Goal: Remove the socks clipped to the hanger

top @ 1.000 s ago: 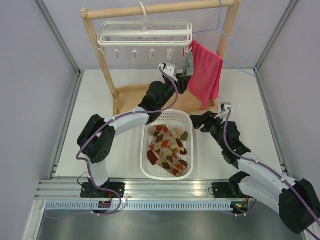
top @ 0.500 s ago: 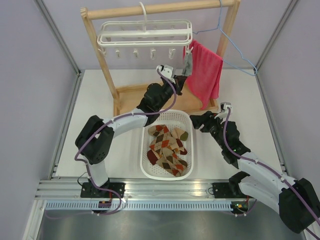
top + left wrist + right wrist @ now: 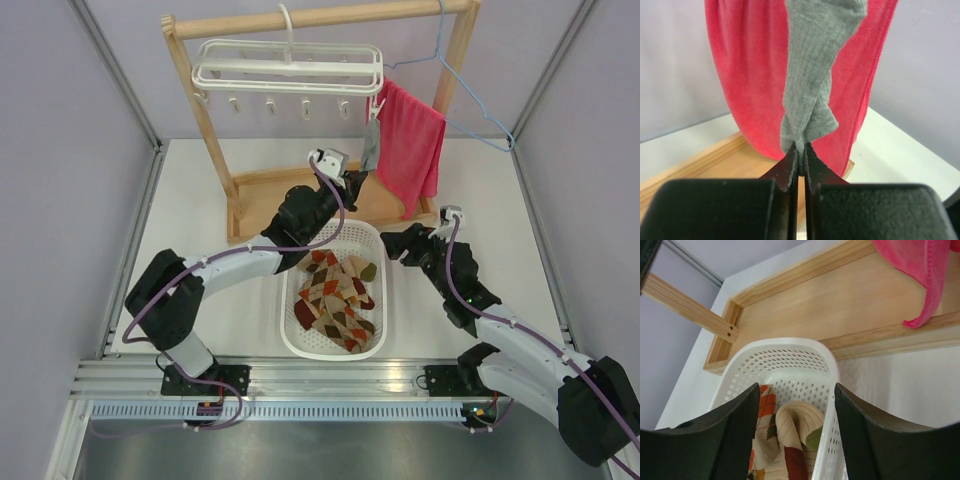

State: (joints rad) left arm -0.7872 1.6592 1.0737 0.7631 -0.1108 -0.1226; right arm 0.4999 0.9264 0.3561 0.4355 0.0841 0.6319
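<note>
The white hanger (image 3: 290,62) hangs from the wooden rack's top bar, its row of clips empty except the rightmost. One grey sock (image 3: 371,140) hangs stretched from that clip in front of the red towel (image 3: 410,150). My left gripper (image 3: 357,176) is shut on the sock's lower end; in the left wrist view the fingertips (image 3: 790,162) pinch the grey sock (image 3: 815,75). Several argyle and striped socks (image 3: 335,295) lie in the white basket (image 3: 290,335). My right gripper (image 3: 400,245) is open and empty at the basket's right far rim (image 3: 832,370).
The wooden rack (image 3: 200,130) stands on its wooden base tray (image 3: 260,195) behind the basket. A thin blue wire hanger (image 3: 470,100) hangs at the rack's right end. Grey walls close in both sides of the white table (image 3: 190,260).
My left gripper has pulled back toward the basket with the grey sock's end, stretching the sock straight from its clip. The right arm has not moved.
</note>
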